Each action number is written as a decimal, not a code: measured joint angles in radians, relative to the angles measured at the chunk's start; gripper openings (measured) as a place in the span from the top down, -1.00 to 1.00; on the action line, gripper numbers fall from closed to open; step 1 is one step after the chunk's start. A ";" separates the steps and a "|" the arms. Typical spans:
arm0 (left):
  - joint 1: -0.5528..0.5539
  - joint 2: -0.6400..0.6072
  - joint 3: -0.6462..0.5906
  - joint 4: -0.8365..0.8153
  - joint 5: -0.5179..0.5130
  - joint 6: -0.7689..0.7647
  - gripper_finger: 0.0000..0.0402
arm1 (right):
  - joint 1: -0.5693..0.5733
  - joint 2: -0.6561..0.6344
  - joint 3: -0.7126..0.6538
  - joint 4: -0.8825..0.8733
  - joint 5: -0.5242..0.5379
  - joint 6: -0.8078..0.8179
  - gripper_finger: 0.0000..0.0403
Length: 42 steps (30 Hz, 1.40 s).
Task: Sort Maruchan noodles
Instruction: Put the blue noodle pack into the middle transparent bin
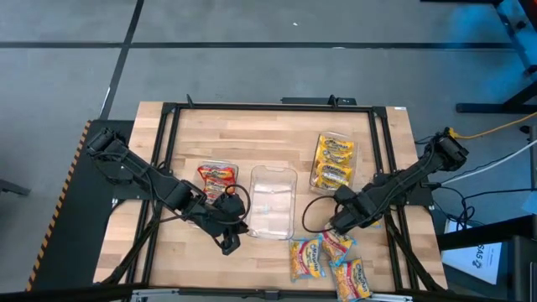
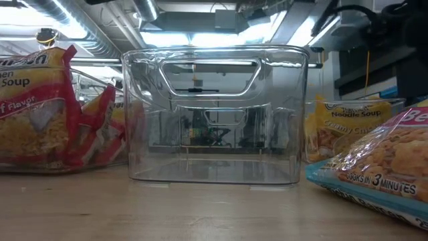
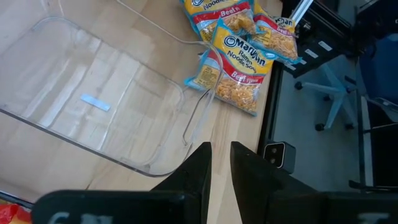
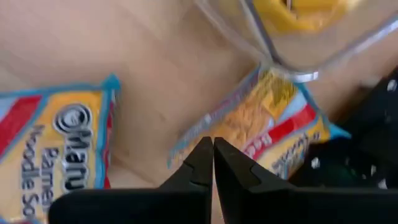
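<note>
Left side first: the left gripper (image 1: 228,243) hangs well up beside the near left corner of the empty clear tray (image 1: 273,201), fingers a narrow slit apart and holding nothing. Just behind that arm lie the red beef packets (image 1: 217,179) in their own tray. Centre table, the empty tray waits. Further right, the yellow packets (image 1: 332,161) sit stacked in a third tray. Then the right gripper (image 1: 337,225) — fingertips pressed together, empty — hovers at the edge of the loose pile of blue-trimmed beef packets (image 1: 329,260) by the table's near edge.

My read: a pick from that pile is next, and those fingers must spread before they drop onto a packet. Room is tight — the pile crowds the near edge and frame rail — yet bare wood lies open toward the empty tray.
</note>
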 joint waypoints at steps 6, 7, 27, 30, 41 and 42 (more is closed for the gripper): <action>0.000 0.000 0.000 0.000 0.005 -0.001 0.73 | 0.000 0.000 0.000 -0.014 -0.085 0.021 0.93; -0.001 0.000 0.000 0.000 0.003 -0.001 0.73 | 0.008 0.000 0.000 -0.018 -0.095 0.013 0.93; -0.001 0.000 0.000 -0.002 -0.003 0.002 0.73 | 0.278 0.000 0.000 -0.018 0.001 0.048 0.12; -0.001 0.000 0.000 -0.002 -0.003 0.002 0.73 | 0.282 0.003 -0.028 -0.010 -0.011 0.054 0.01; -0.013 0.000 0.000 -0.001 -0.003 0.002 0.73 | 0.281 0.004 -0.174 0.069 -0.166 0.224 0.03; -0.013 0.000 0.000 -0.001 -0.004 0.002 0.73 | 0.281 0.004 -0.175 0.069 -0.166 0.239 0.04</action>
